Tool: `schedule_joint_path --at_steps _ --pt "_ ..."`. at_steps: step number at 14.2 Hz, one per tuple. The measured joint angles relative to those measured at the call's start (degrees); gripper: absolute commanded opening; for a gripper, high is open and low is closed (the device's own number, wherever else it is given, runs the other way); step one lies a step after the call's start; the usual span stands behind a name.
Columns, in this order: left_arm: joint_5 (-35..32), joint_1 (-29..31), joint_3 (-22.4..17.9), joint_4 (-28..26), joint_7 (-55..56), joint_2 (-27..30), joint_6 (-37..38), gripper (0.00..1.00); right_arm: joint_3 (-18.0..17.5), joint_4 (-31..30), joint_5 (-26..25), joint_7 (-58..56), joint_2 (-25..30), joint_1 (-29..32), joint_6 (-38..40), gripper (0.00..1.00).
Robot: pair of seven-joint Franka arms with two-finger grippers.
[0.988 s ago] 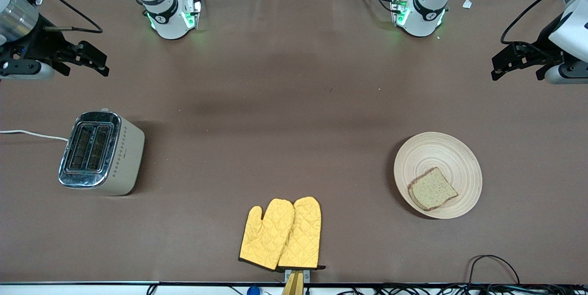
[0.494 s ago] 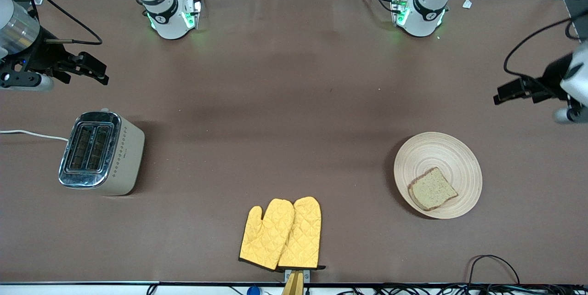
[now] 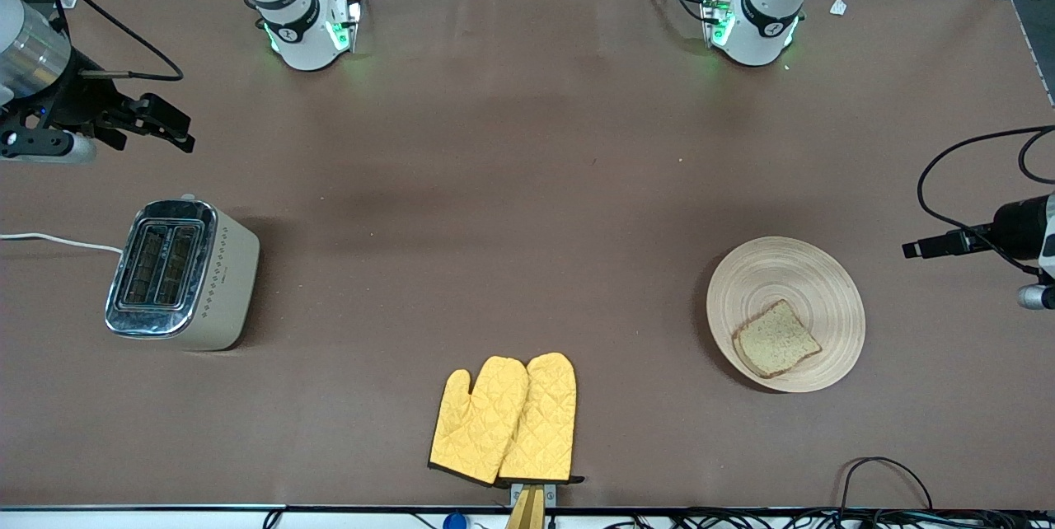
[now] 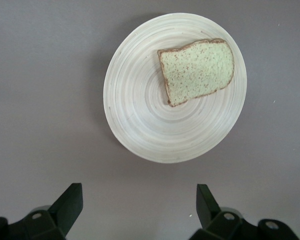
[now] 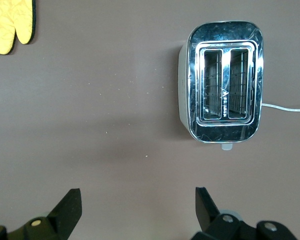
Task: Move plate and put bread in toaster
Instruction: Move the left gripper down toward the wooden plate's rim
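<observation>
The round beige wooden plate lies toward the left arm's end of the table with the slice of speckled bread on it. Both show in the left wrist view: plate, bread. My left gripper is open and empty over bare table beside the plate; it shows open in its wrist view. The cream toaster with a chrome top stands at the right arm's end, slots empty. My right gripper is open and empty over bare table near the toaster, as its wrist view shows.
A pair of yellow oven mitts lies at the table's front edge, midway between toaster and plate; one also shows in the right wrist view. The toaster's white cord runs off the table's end. Black cables lie at the front edge.
My left arm has swung from high over the table's end down to a spot beside the plate. The right arm has barely moved. Plate, bread and toaster have not moved.
</observation>
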State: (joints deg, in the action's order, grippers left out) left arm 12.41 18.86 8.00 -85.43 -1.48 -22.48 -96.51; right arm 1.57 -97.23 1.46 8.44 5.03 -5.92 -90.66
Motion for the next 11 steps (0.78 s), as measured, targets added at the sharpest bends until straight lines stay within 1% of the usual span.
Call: schedule_joint_path --at_steps 2,3,5,6,7,9,11 --pt "5.94 2.99 -0.03 -0.34 -3.38 -2.63 -0.75 0.98 0.07 -0.07 0.00 0.00 -0.09 0.06 -0.35 1.00" --pt "8.70 4.53 -0.04 -0.38 -5.67 -4.12 -1.30 0.94 0.09 -0.09 0.00 0.00 -0.18 0.07 -0.51 1.00" --pt "11.99 6.59 -0.04 -0.42 -9.53 -7.11 -3.61 0.89 0.09 -0.10 0.00 0.00 -0.43 0.08 -0.98 1.00" --pt "12.61 6.89 -0.04 -0.42 -10.47 -8.50 -4.90 0.81 0.08 -0.10 0.00 0.00 -0.53 0.07 -1.12 1.00" --pt "13.67 6.92 -0.03 -0.42 -10.73 -9.83 -6.02 0.79 0.08 -0.10 0.00 0.00 -0.62 0.07 -1.17 1.00" --pt "18.46 7.04 -0.03 -0.38 -11.76 -12.43 -7.19 0.76 0.06 -0.11 0.00 0.00 -0.79 0.07 -1.36 1.00" --pt "22.31 7.61 -0.04 -0.30 -15.80 -14.87 -7.53 0.76 0.01 -0.11 0.00 0.00 -0.97 0.04 -1.54 1.00"
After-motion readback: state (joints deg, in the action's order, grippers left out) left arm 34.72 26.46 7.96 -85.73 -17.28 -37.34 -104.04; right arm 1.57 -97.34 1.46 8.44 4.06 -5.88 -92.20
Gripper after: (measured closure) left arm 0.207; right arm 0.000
